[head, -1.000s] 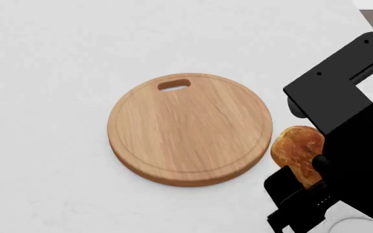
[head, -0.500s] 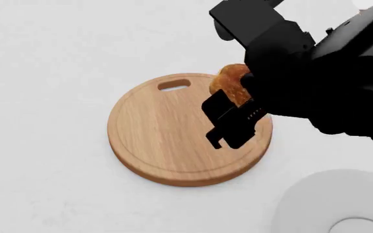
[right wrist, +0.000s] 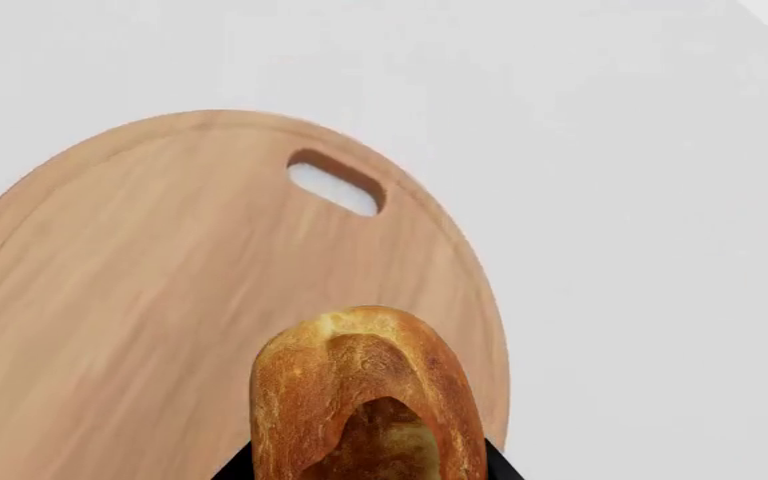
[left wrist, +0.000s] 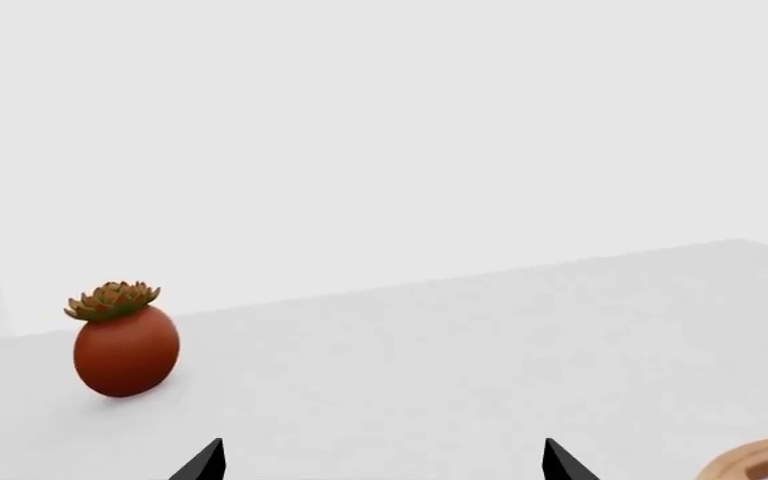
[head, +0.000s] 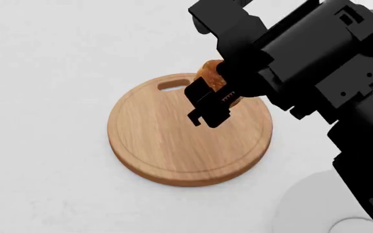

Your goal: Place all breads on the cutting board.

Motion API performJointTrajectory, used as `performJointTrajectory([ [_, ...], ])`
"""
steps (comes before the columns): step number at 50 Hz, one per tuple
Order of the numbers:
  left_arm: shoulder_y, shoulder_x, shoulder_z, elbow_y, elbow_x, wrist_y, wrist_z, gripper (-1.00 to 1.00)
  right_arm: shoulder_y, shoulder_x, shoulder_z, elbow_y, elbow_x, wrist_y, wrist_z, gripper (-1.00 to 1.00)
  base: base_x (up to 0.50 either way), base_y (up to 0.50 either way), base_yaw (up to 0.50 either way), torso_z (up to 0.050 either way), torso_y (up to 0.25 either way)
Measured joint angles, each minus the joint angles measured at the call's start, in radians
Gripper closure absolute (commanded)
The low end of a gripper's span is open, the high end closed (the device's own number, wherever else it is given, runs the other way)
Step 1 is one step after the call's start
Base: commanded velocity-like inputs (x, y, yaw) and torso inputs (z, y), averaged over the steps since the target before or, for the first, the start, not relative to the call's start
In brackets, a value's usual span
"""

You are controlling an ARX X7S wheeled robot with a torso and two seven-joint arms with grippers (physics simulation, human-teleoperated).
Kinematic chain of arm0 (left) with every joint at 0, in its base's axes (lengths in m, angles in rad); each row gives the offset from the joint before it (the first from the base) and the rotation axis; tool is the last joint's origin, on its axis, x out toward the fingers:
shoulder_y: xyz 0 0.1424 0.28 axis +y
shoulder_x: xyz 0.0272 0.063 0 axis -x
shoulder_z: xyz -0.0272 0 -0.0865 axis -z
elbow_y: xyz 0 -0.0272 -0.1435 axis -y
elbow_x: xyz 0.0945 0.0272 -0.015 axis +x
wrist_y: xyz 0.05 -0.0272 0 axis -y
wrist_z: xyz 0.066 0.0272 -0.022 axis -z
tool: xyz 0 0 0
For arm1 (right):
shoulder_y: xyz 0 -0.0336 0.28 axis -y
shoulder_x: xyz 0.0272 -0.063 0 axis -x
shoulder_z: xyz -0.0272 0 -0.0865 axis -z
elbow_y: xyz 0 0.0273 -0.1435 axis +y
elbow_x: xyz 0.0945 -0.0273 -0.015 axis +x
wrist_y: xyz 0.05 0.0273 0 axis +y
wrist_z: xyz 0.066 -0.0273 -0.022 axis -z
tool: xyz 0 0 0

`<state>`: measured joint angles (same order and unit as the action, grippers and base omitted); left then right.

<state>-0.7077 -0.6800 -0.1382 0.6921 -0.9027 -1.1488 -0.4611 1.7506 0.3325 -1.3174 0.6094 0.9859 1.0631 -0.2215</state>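
The right pincer is clamped on a golden-brown roll and holds it over the round cutting board, near the board's handle slot. The left pincer shows only two well-parted fingertips over the white desk, holding nothing, with a red potted succulent standing beyond.

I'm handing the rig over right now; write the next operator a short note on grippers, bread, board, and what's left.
Right gripper: shut on a bread roll, held in the air over the cutting board, on the side near the handle slot.
Left gripper: open, empty, low over the table, off to the side near a red potted succulent.
Done: nothing lies on the board yet.
Left: lower and release this roll on the board. The second roll is not in view; find it and place it too.
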Motion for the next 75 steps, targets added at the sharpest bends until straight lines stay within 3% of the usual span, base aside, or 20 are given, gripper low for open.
performJointTrajectory([
  [29, -0.002, -0.005, 0.003, -0.002, -0.011, -0.004, -0.021, -1.0, -0.103, -0.078, -0.045, 0.154, -0.065, -0.086, -0.021, 1.0, 0.0, 0.0, 0.0, 0.0, 0.0],
  [30, -0.002, -0.005, 0.003, -0.002, -0.011, -0.004, -0.022, -1.0, -0.105, -0.079, -0.046, 0.157, -0.065, -0.088, -0.021, -1.0, 0.0, 0.0, 0.0, 0.0, 0.0],
  [45, -0.002, -0.008, 0.005, -0.003, -0.016, -0.001, -0.029, -1.0, -0.104, -0.073, -0.043, 0.148, -0.07, -0.086, -0.018, -1.0, 0.0, 0.0, 0.0, 0.0, 0.0],
  [56, 0.0, -0.009, 0.006, -0.004, -0.018, 0.005, -0.031, -1.0, -0.062, 0.007, 0.015, -0.014, -0.008, -0.012, 0.061, -1.0, 0.0, 0.0, 0.0, 0.0, 0.0],
  [63, 0.001, -0.011, 0.008, -0.005, -0.017, 0.011, -0.031, -1.0, -0.049, 0.104, 0.119, -0.203, 0.105, 0.065, 0.197, -1.0, 0.0, 0.0, 0.0, 0.0, 0.0],
  [75, 0.006, -0.019, 0.018, -0.005, -0.011, 0.034, -0.013, -1.0, -0.105, 0.298, 0.35, -0.604, 0.475, 0.157, 0.588, -1.0, 0.0, 0.0, 0.0, 0.0, 0.0],
])
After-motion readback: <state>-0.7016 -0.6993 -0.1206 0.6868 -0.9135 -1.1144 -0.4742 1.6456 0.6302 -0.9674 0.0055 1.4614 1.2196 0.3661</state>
